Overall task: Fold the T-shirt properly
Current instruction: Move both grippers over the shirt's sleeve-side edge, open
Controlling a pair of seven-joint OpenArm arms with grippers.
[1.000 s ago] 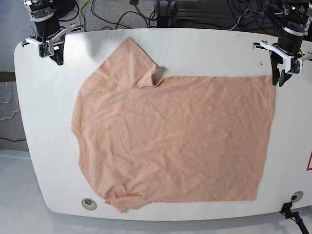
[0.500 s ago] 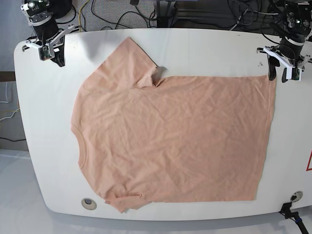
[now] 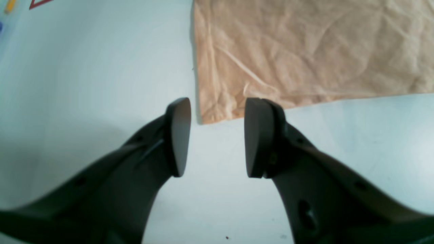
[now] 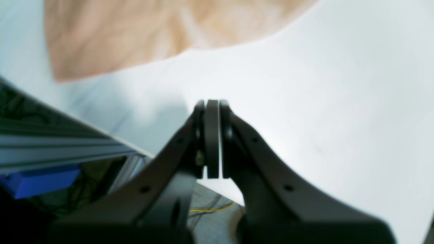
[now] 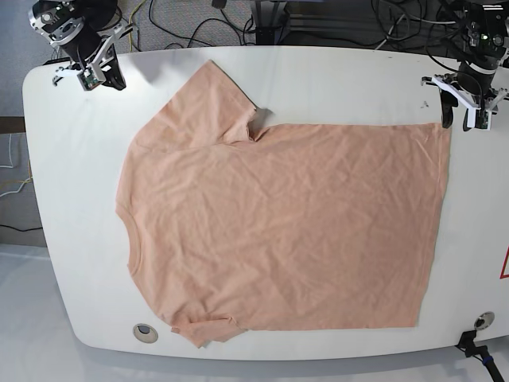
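Observation:
The peach T-shirt point(image 5: 278, 223) lies flat and wrinkled on the white table point(image 5: 71, 199), with its neckline point(image 5: 127, 231) at the left and its hem at the right. One sleeve point(image 5: 207, 103) points to the far edge. My left gripper point(image 5: 464, 118) is open just beyond the shirt's far right hem corner. In the left wrist view the left gripper point(image 3: 217, 108) has that corner of the T-shirt point(image 3: 305, 51) showing between its spread fingers. My right gripper point(image 5: 102, 78) is shut and empty at the table's far left corner. In the right wrist view the right gripper point(image 4: 212, 105) is apart from the blurred shirt point(image 4: 135, 34).
Two round grommets point(image 5: 144, 332) point(image 5: 483, 321) sit in the table's near edge. A red triangle mark point(image 5: 504, 263) is at the right edge. Cables point(image 5: 199, 20) and a metal frame lie behind the table. An aluminium rail point(image 4: 51, 149) shows past the table's edge.
My right gripper has moved right and a little back, away from the far left corner, and turned. My left gripper has pulled back a little from the hem corner. The shirt has not moved.

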